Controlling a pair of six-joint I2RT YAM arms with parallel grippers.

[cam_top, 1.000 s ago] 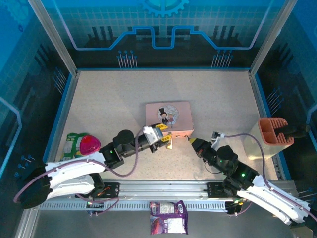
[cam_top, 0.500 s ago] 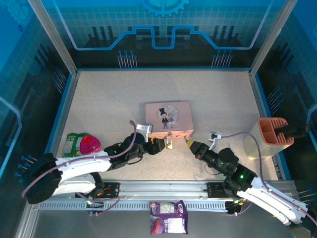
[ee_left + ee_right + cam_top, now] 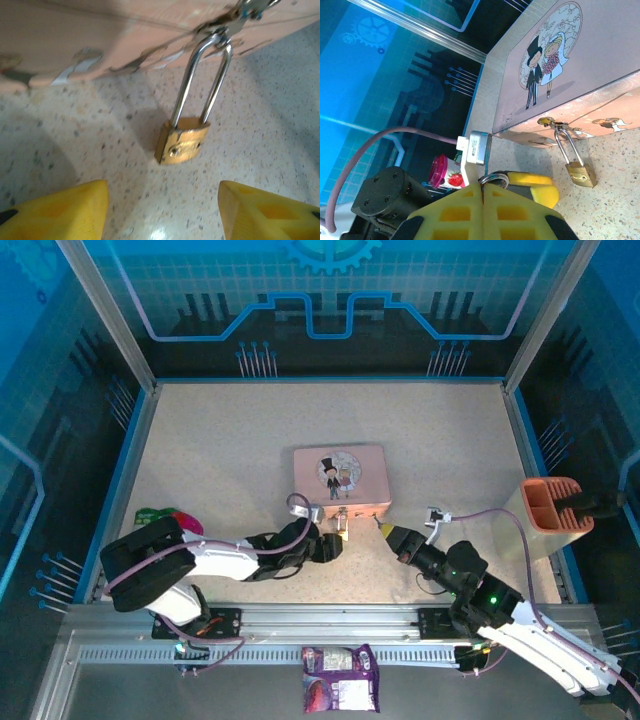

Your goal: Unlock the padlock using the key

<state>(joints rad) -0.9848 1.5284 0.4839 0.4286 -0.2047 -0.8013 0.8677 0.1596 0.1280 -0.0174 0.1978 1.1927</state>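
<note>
The small brass padlock (image 3: 182, 142) hangs by its silver shackle from the hasp of the pink box (image 3: 340, 478), its body resting on the table; it also shows from above (image 3: 342, 528) and in the right wrist view (image 3: 581, 173). My left gripper (image 3: 162, 210) is open just short of the padlock, low over the table (image 3: 325, 543), with nothing between its yellow fingers (image 3: 535, 186). My right gripper (image 3: 482, 192) is shut on the key, of which only the silver ring (image 3: 493, 179) shows at the pads. It sits a little right of the padlock (image 3: 385, 530).
A strawberry cup with a pink lid (image 3: 442, 172) stands at the left, partly behind my left arm (image 3: 172, 520). An orange holder (image 3: 555, 505) stands at the right edge. A purple packet (image 3: 340, 690) lies outside the front rail. Speckled table (image 3: 230, 440) lies open behind the box.
My left gripper has opened wider and dropped low to the table in front of the padlock, with its arm folded down. The right gripper stays shut, almost still.
</note>
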